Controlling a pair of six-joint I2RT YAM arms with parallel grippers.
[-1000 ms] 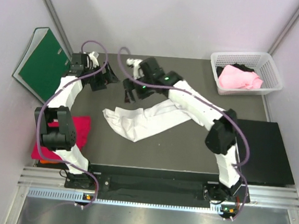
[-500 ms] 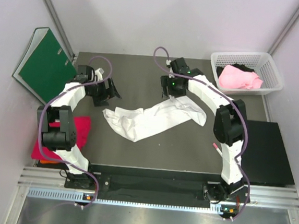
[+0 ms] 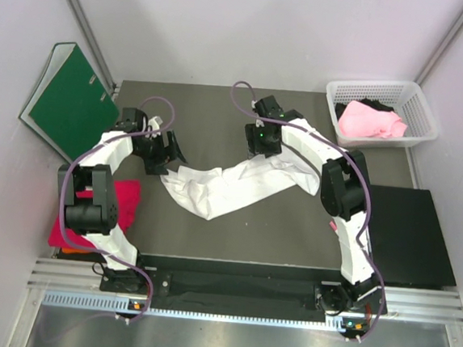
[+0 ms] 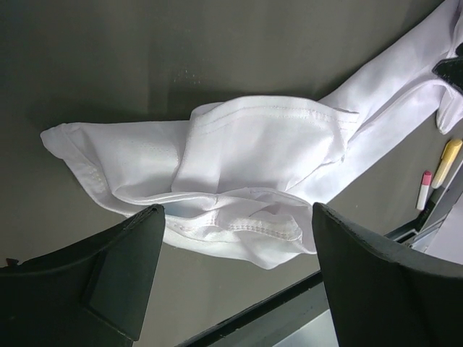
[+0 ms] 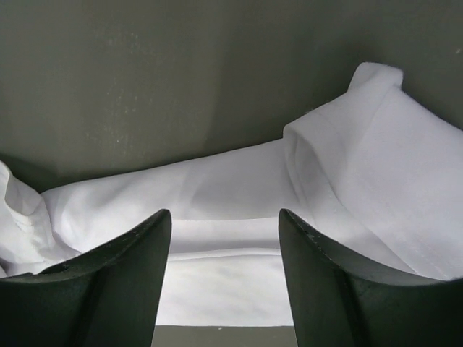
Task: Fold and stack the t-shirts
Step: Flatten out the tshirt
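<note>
Far left, crimson t-shirt (image 3: 125, 200) bunched beside the left arm's base. Left gripper (image 4: 236, 211) over the crumpled end of the white t-shirt (image 3: 232, 185), jaws wide apart. Right gripper (image 5: 224, 215) above its other end, jaws apart too. Pink t-shirt (image 3: 371, 121) in the basket (image 3: 421, 117), far right.

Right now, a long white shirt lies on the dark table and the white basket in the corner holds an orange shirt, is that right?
Not quite: the top external view shows a light pink shirt in the white basket, not an orange one. The white shirt does lie on the dark table.
</note>
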